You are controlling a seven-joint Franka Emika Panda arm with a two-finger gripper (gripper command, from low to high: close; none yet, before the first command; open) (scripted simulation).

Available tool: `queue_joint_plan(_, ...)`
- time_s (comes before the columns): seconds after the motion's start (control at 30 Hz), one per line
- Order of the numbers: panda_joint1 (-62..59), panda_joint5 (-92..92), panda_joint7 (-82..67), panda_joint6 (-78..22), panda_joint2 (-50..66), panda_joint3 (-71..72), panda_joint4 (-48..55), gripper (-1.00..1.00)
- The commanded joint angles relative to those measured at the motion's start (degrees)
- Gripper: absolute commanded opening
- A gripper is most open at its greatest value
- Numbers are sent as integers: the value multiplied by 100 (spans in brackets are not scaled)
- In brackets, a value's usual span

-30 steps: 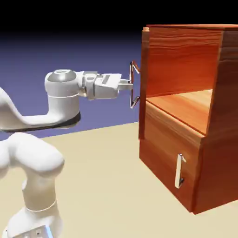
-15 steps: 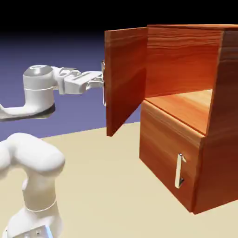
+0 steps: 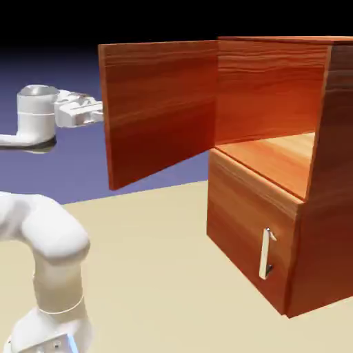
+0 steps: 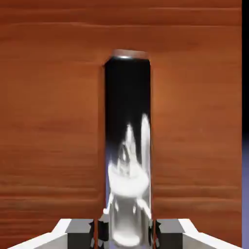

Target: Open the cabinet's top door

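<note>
My pincer [image 4: 126,232] is pinching the silver bar handle [image 4: 127,146] of the top door [image 3: 160,107], its two grey fingertips [image 4: 101,231] pressed against the bar from either side. In the hand view the bar runs straight up the middle of the picture from between my fingertips, shiny and dark, mirroring a pale blur low down, with reddish-brown wood grain filling almost everything behind it and a thin strip of blue-violet backdrop down the right edge. In the exterior view my white arm [image 3: 41,117] reaches in from the left and my hand disappears behind the door's free edge, so the grip itself is hidden there by the panel. The top door stands swung wide open, hinged at the front corner of the cabinet [image 3: 289,179] and sticking out toward the left of the picture, its inner face turned to the camera. Behind it the upper compartment is open to view, with a bare wooden shelf [image 3: 276,155] as its floor and a wood back wall. Below it the lower door [image 3: 251,234] is closed flat against the cabinet, its shorter silver handle [image 3: 266,254] standing upright near its right edge. The cabinet sits on the pale tan table [image 3: 152,276].
</note>
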Motion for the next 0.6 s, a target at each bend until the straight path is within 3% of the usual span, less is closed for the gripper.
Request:
queue_joint_plan(0.0,-205,97,26,-177,102,201,208,-100)
queue_joint_plan(0.57,-3736,1071,-204,-2227,353,2875,3332,-100)
